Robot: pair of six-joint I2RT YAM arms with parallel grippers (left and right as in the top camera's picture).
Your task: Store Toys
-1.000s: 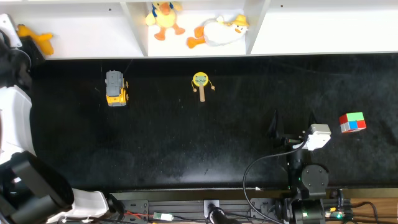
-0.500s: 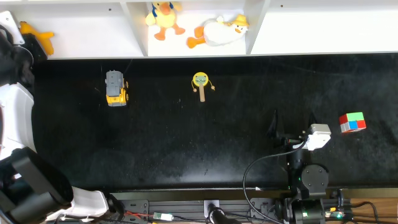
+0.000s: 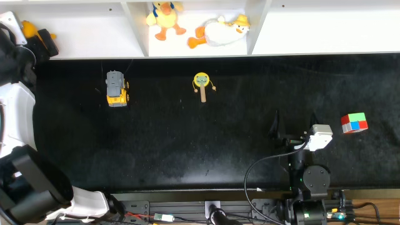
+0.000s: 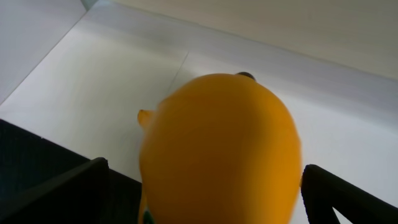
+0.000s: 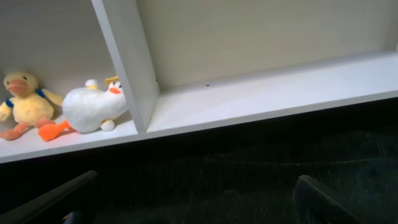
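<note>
Left gripper (image 3: 39, 41) open around orange plush toy (image 4: 221, 149), inside shelf (image 3: 94, 31), left compartment. Step: placing. Next, likely: back out. Toy truck (image 3: 116, 88), rattle (image 3: 202, 84), colour cube (image 3: 354, 122) wait on worktop (image 3: 187, 147). Right gripper (image 3: 294, 126) open, empty, near front edge.

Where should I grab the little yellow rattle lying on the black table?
Probably its wooden handle, from straight above, closing the tool across it. The rattle lies flat on the table, round head toward the shelf, slim handle pointing back toward the arms, so the handle is the narrowest, straightest part.
</note>
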